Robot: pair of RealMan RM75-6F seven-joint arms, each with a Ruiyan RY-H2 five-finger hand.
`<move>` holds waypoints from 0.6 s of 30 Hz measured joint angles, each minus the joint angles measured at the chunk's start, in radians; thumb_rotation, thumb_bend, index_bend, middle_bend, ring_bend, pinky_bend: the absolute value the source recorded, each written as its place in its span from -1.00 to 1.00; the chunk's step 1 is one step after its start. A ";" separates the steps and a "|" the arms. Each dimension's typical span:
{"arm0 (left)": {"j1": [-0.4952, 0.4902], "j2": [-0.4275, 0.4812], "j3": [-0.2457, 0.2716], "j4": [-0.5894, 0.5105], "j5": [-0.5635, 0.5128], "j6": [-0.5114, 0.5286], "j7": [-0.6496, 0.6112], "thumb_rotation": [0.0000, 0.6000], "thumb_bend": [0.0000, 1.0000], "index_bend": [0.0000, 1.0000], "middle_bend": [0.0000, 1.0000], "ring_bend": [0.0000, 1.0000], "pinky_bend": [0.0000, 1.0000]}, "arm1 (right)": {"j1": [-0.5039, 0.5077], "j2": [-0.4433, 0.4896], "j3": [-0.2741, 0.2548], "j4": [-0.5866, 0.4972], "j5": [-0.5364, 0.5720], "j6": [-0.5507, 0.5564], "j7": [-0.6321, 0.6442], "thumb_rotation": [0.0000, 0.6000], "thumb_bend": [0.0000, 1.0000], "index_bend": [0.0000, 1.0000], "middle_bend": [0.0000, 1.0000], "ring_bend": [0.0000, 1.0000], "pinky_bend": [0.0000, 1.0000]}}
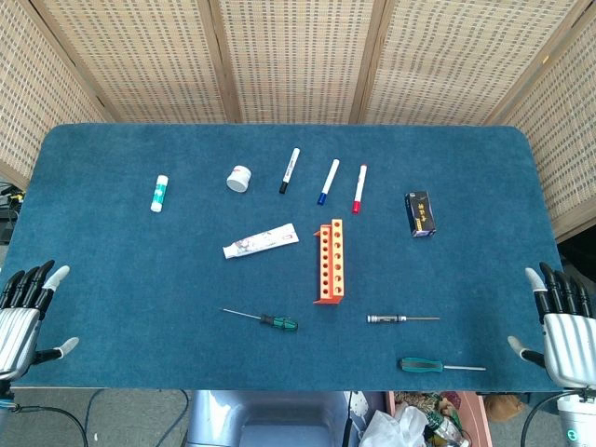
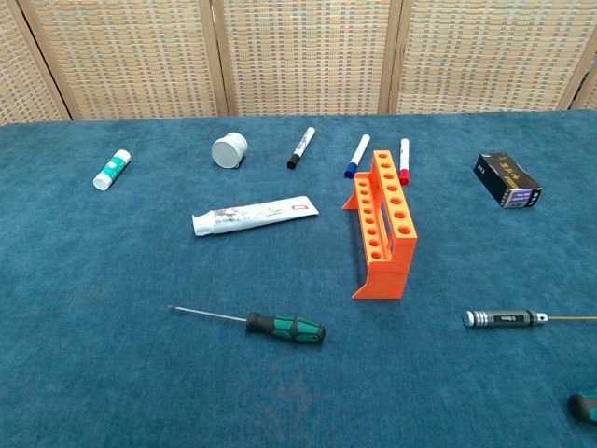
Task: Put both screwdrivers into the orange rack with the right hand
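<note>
The orange rack (image 1: 330,263) (image 2: 384,224) stands upright at the table's middle, its rows of holes facing up. A green-and-black-handled screwdriver (image 1: 265,320) (image 2: 280,327) lies left of it, tip pointing left. A second green-handled screwdriver (image 1: 438,365) lies near the front edge on the right; the chest view shows only its handle end (image 2: 584,407). Between them lies a slim silver-handled driver (image 1: 400,318) (image 2: 508,318). My right hand (image 1: 566,321) hovers at the front right corner, fingers spread and holding nothing. My left hand (image 1: 23,312) does the same at the front left corner.
Along the back lie a glue stick (image 1: 159,193), a white jar (image 1: 238,178), and black (image 1: 290,170), blue (image 1: 328,182) and red (image 1: 359,188) markers. A white tube (image 1: 261,241) lies left of the rack, and a black box (image 1: 420,213) sits to the rack's back right.
</note>
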 measured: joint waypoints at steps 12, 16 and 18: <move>0.001 -0.005 -0.003 -0.003 0.001 0.005 0.012 1.00 -1.00 -1.00 -1.00 -1.00 -1.00 | 0.021 -0.015 -0.015 0.024 -0.016 -0.042 -0.077 1.00 -1.00 -0.80 -1.00 -1.00 -1.00; -0.006 -0.008 -0.008 -0.004 -0.011 -0.007 0.020 1.00 -1.00 -1.00 -1.00 -1.00 -1.00 | 0.056 -0.033 -0.021 0.043 -0.038 -0.090 -0.195 1.00 -1.00 -0.67 -1.00 -1.00 -1.00; -0.011 -0.009 -0.011 -0.005 -0.022 -0.017 0.027 1.00 -1.00 -1.00 -1.00 -1.00 -1.00 | 0.082 -0.046 -0.022 0.049 -0.047 -0.127 -0.284 1.00 -1.00 -0.62 -1.00 -1.00 -1.00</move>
